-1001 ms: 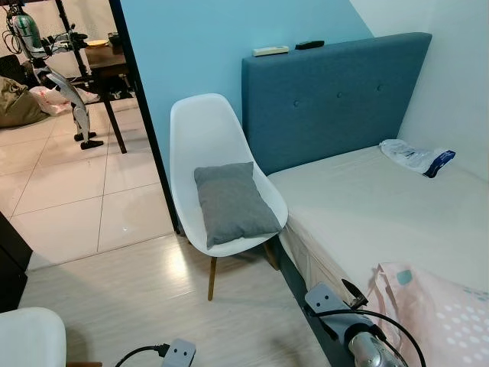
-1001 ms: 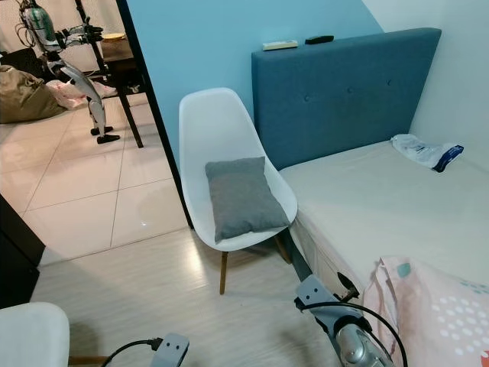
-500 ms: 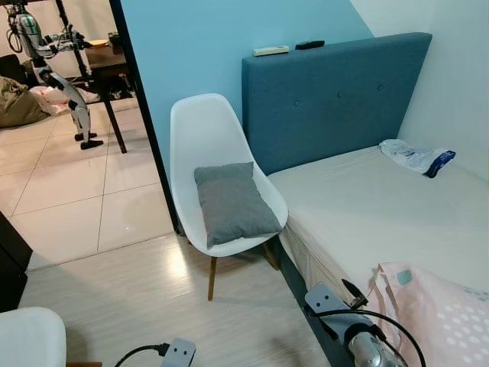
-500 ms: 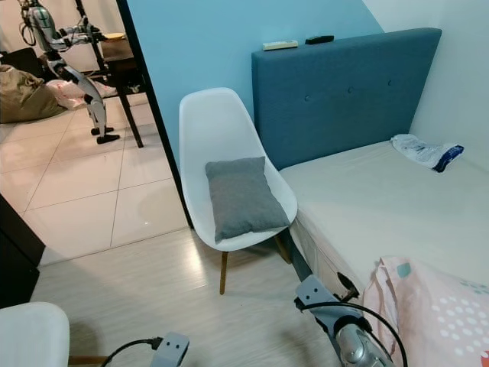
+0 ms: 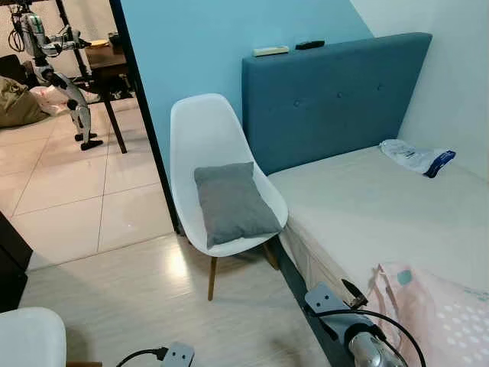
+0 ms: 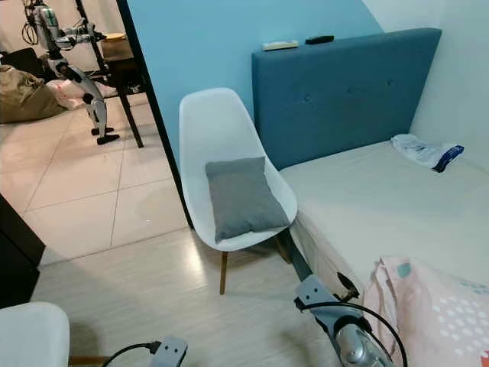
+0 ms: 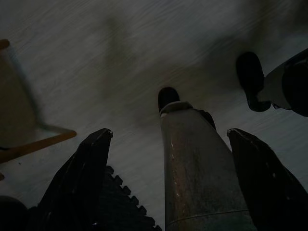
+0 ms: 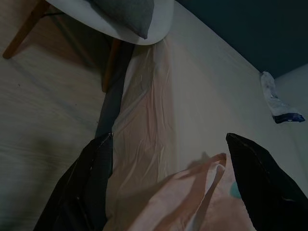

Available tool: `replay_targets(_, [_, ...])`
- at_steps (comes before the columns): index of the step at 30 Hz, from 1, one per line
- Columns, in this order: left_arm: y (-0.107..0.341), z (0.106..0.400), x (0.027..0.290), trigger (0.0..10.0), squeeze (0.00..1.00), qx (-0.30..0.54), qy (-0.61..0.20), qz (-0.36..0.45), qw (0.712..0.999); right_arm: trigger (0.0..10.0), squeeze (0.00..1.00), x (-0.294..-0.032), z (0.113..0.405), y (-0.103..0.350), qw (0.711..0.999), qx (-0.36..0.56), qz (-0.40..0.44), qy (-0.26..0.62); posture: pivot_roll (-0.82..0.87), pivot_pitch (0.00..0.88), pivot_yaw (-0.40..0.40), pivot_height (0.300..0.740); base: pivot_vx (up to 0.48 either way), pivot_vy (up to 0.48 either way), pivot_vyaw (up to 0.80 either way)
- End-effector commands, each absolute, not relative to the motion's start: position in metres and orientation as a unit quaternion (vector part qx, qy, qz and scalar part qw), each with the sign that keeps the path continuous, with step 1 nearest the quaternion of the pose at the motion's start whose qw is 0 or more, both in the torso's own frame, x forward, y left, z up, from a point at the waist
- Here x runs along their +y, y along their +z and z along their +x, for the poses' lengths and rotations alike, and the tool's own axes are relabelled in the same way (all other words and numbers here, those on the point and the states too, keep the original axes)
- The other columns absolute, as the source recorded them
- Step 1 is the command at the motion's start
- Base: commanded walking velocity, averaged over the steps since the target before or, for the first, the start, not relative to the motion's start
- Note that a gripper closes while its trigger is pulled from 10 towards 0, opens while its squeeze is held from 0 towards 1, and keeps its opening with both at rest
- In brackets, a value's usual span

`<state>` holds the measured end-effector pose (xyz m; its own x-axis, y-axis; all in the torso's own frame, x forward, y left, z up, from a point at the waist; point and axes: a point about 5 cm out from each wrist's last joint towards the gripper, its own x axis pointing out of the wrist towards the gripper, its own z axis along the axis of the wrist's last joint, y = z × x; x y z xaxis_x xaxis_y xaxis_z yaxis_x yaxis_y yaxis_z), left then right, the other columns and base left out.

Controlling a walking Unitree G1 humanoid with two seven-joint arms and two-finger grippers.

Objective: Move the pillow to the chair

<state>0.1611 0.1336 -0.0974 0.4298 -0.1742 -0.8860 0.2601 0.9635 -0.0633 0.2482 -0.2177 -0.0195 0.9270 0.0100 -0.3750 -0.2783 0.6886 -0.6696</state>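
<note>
A grey pillow (image 5: 231,202) lies on the seat of a white shell chair (image 5: 206,130) with wooden legs, which stands against the blue wall beside the bed. The pillow's corner (image 8: 130,12) and the chair's seat edge (image 8: 101,21) also appear in the right wrist view. My right arm (image 5: 355,340) hangs low by the bed's near corner; its gripper (image 8: 168,137) is open, with nothing between the fingers, above the bed edge and a pink cloth. My left arm (image 5: 177,354) hangs low over the floor, its gripper (image 7: 169,132) open and holding nothing.
The bed (image 5: 367,206) with a blue headboard (image 5: 336,92) is on the right, a plastic packet (image 5: 416,157) on it. A pink dotted cloth (image 5: 439,313) lies at its near corner. Another white seat (image 5: 30,336) is at bottom left. A doorway leads to a tiled room.
A robot figure in the far tiled room has shifted slightly. The pillow, the chair and my arms stand as before.
</note>
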Motion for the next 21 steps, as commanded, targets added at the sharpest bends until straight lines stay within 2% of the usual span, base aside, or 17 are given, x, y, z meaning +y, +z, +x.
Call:
replay_targets(1, [-0.097, 0.1623, 0.1397, 10.0, 0.0, 0.519, -0.124, 0.048, 0.844, 10.0, 0.0, -0.2156, 0.2476, -0.0206, 0.906, 0.175, -0.378, 0.076, -0.08, 0.0, 0.03, 0.74, 0.0, 0.0, 0.0])
replay_targets(21, [-0.0965, 0.1635, 0.14, 10.0, 0.0, 0.517, -0.125, 0.049, 0.845, 10.0, 0.0, -0.2152, 0.2486, -0.0201, 0.906, 0.175, -0.378, 0.076, -0.08, 0.0, 0.032, 0.74, 0.0, 0.0, 0.0])
